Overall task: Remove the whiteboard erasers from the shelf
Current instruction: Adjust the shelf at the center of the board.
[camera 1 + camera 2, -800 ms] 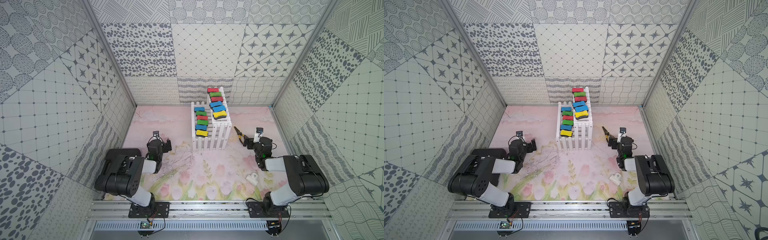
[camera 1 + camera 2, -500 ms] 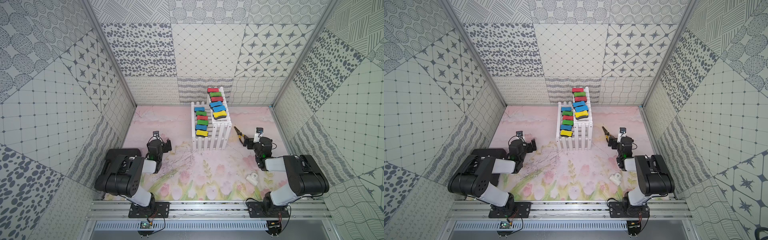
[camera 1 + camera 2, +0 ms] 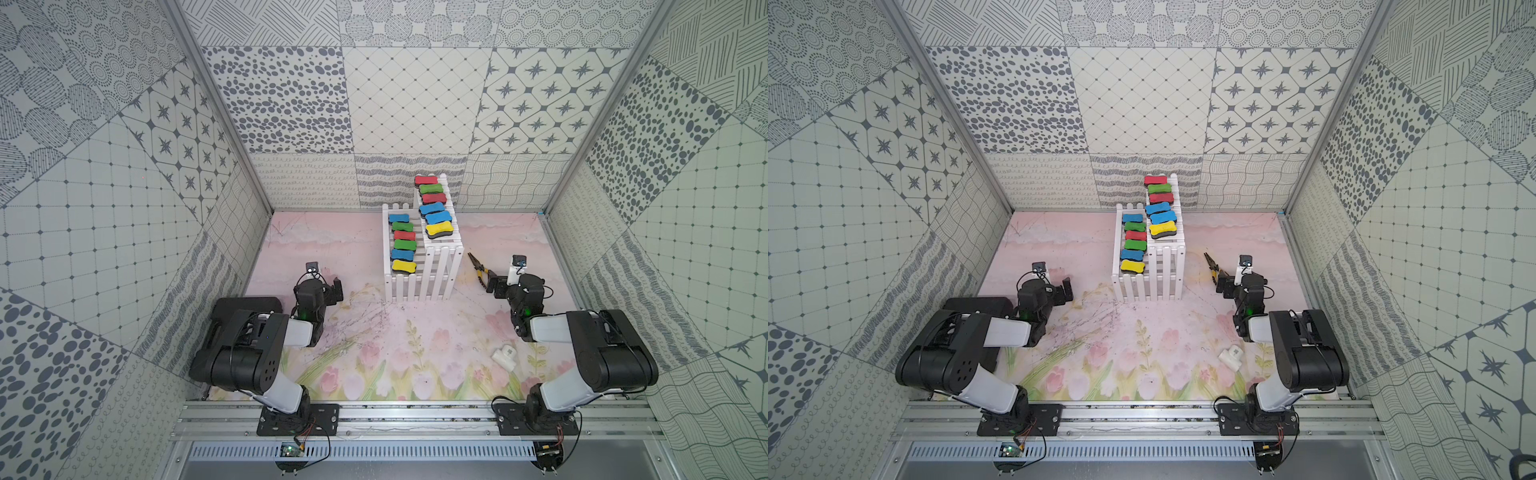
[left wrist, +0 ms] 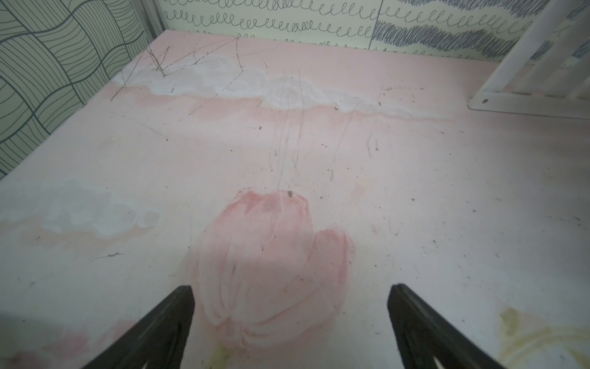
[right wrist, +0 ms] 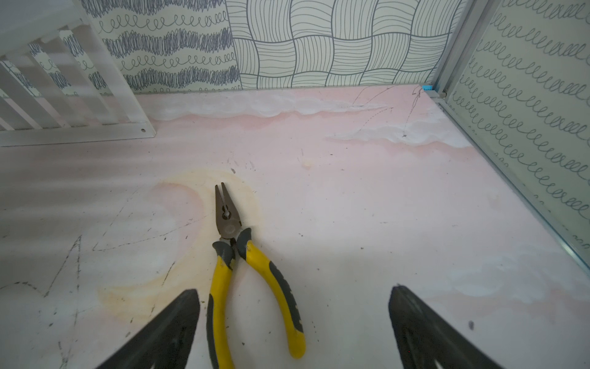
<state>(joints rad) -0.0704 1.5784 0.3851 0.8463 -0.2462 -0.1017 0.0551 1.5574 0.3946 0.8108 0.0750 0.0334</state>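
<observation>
– White slatted bars on thin legs: is that the shelf [image 3: 419, 286]?
– Yes, a two-step rack toward the back of the pink flowered table mat [image 3: 374, 340]. It is between the two arms and ahead of both.
– Where are the whiteboard erasers [image 3: 404, 244]?
– All twelve lie on it in both top views. The six on the lower step run blue, green, red, green, blue, yellow from the back wall forward. The six on the upper step run red, green, red, blue, blue, yellow. They are well apart from both grippers.
– How is the left gripper [image 4: 290, 290]?
– Its jaws are spread wide and hold nothing, low over bare mat. A corner of the shelf's base shows at the edge of its wrist view.
– And the right gripper [image 5: 293, 289]?
– It is just as wide apart and also empty. Yellow-handled needle-nose pliers [image 5: 255, 258] lie flat on the mat before it, nose toward the back wall. The handles run in between the spread fingers. I cannot tell whether a finger touches them.
– Is there more on the mat?
– A black plastic case [image 3: 245, 305] sits by the left arm, partly hidden by it. A small white block [image 3: 505, 357] lies near the right arm.
</observation>
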